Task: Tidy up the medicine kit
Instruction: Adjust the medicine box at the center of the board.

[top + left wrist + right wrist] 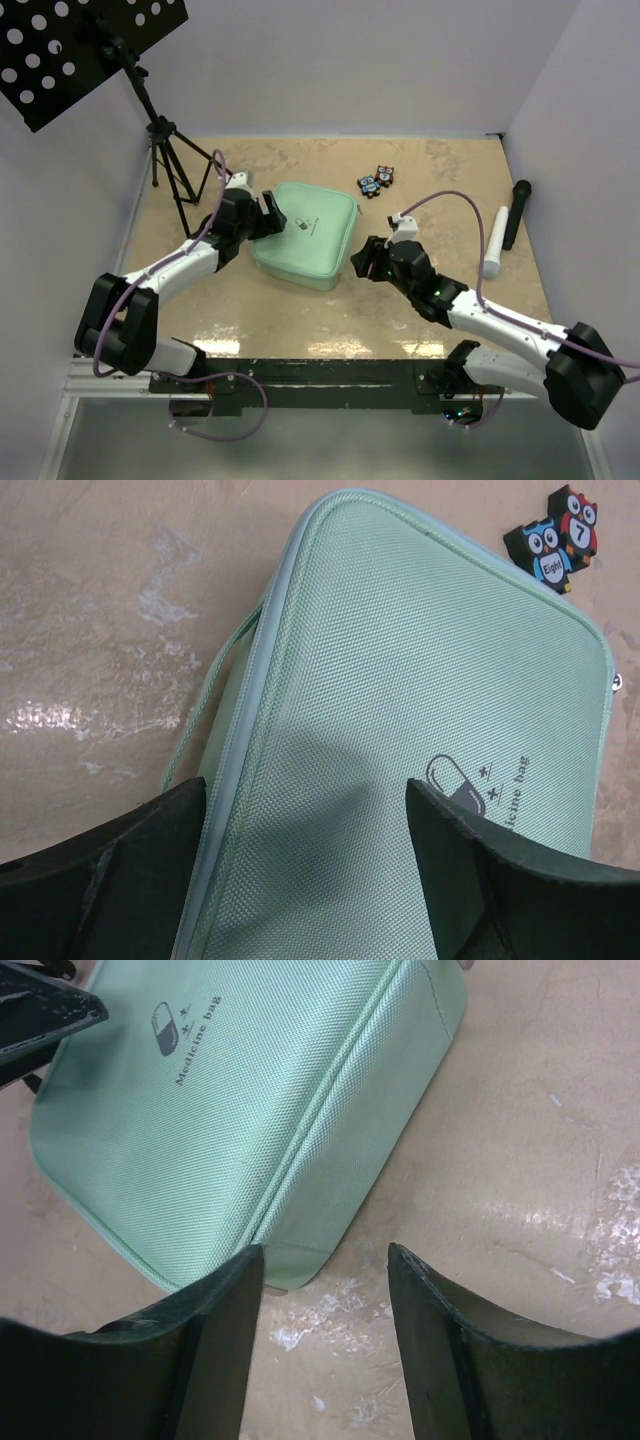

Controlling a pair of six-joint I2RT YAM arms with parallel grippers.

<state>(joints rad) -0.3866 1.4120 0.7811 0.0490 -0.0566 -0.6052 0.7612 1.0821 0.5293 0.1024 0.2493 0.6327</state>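
The medicine kit [305, 233] is a mint-green zip case lying shut in the middle of the table, with a pill mark on its lid. My left gripper [268, 213] is open over the case's left side; in the left wrist view its fingers straddle the lid [400, 680] near the zip edge. My right gripper [362, 262] is open just off the case's right near corner; in the right wrist view the corner [290, 1260] lies by the left finger, with bare table between the jaws.
Two small owl number tiles [377, 180] lie behind the case, also in the left wrist view [555, 535]. A white tube [496, 243] and a black microphone [517, 212] lie at the right. A tripod stand [170, 165] is at the back left.
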